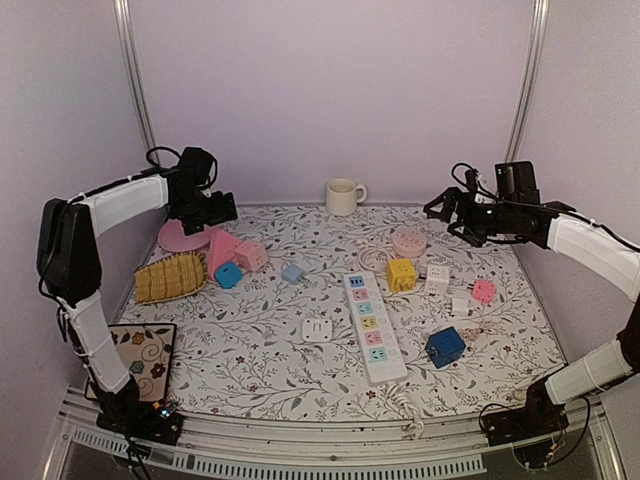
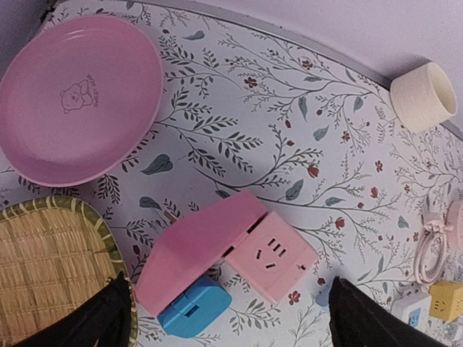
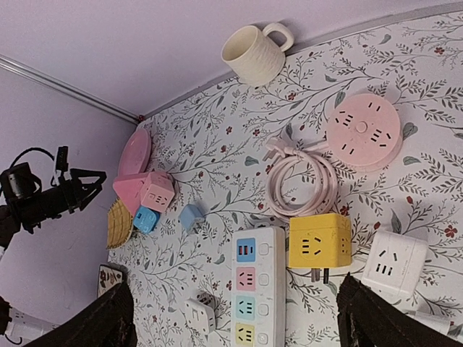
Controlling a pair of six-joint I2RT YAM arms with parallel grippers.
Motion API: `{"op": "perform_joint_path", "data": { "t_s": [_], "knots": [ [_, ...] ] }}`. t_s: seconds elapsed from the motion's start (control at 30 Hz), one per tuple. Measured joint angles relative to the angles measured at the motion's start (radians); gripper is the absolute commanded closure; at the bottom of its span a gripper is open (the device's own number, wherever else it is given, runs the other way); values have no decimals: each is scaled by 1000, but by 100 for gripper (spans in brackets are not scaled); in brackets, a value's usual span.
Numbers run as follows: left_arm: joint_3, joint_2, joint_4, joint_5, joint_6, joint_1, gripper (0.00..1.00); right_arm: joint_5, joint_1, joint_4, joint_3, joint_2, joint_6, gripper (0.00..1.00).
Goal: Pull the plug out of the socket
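Note:
A pink triangular socket block lies on the flowered table. A pink cube plug adapter sits against its right side and a blue adapter against its lower end. The same cluster shows in the top view and the right wrist view. My left gripper is open and empty, hovering above and behind the cluster; its fingers frame it from either side in the left wrist view. My right gripper is open and empty, raised over the back right of the table.
A pink plate and a wicker tray lie left of the cluster. A white power strip, yellow cube, white cube, dark blue cube, round pink socket and cream mug sit mid-table and right.

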Motion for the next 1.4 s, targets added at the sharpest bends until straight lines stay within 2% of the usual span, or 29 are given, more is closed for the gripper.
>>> {"op": "perform_joint_path", "data": {
  "t_s": [0.17,0.43,0.73,1.03,1.4],
  "knots": [
    [17,83,34,37,37,54,4,0,0,-1,-5,-20,1,1],
    [41,183,93,116,100,63,6,0,0,-2,-12,-30,-1,1],
    [-59,123,163,169,103,37,14,-1,0,-3,-32,-30,-2,1],
    [-182,41,203,154,94,-39,31,-5,0,-3,-32,-28,-2,1],
    [-275,0,201,82,72,-112,62,-10,0,1,-46,-22,-1,1]
  ]
}}
